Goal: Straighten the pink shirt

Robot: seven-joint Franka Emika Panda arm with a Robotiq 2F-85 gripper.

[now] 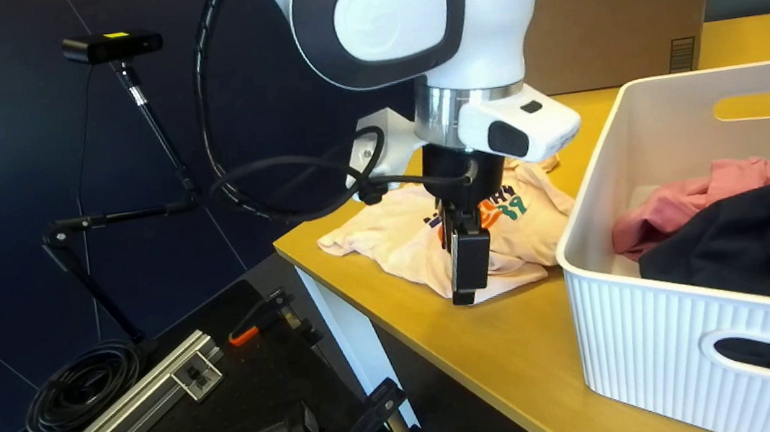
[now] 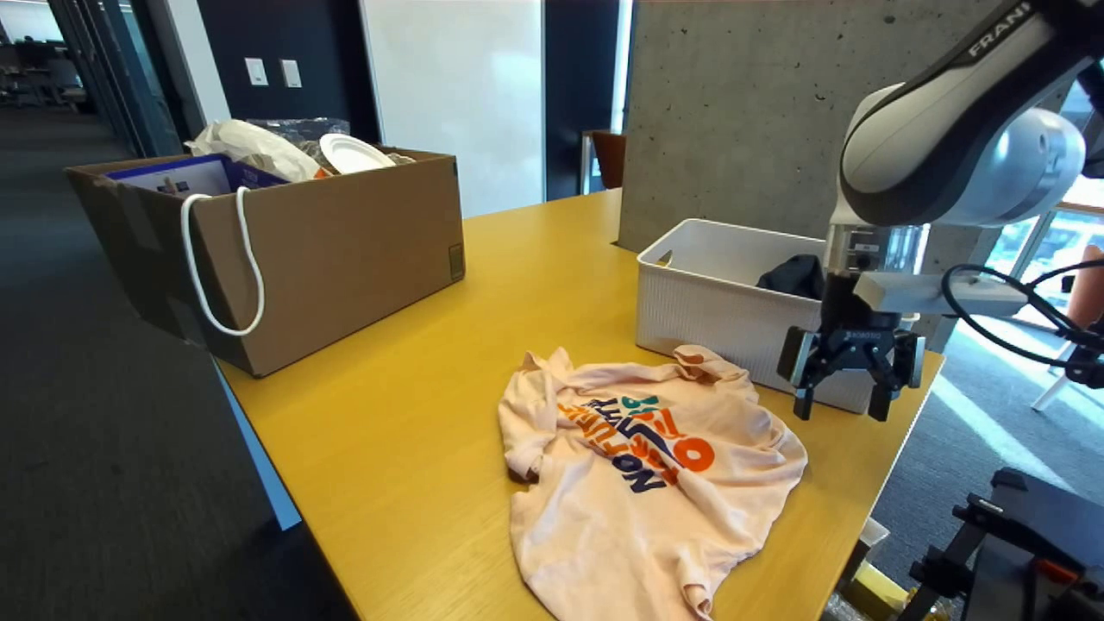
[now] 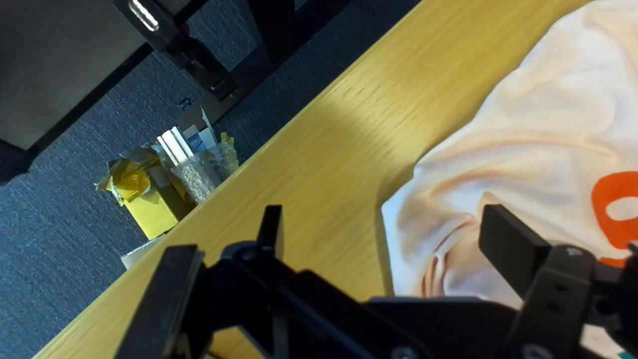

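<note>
The pink shirt lies wrinkled on the yellow table, with its orange, green and dark print facing up. It shows in both exterior views (image 1: 393,226) (image 2: 604,530) and in the wrist view (image 3: 528,129). One side is bunched in folds, and the corner beside the bin is rumpled. My gripper (image 2: 843,407) is open and empty above the table, between the shirt's edge and the table edge. It also shows side-on in an exterior view (image 1: 469,264), hiding part of the print. In the wrist view (image 3: 383,222), one finger is over bare table and the other over a creased shirt corner.
A white ribbed bin (image 1: 660,337) (image 2: 716,315) stands close beside the shirt and gripper. It holds a deeper pink cloth (image 1: 709,197) and a black garment (image 1: 758,246). A filled cardboard box (image 1: 617,23) (image 2: 362,267) stands on the table (image 2: 388,457). The table edge runs near the gripper.
</note>
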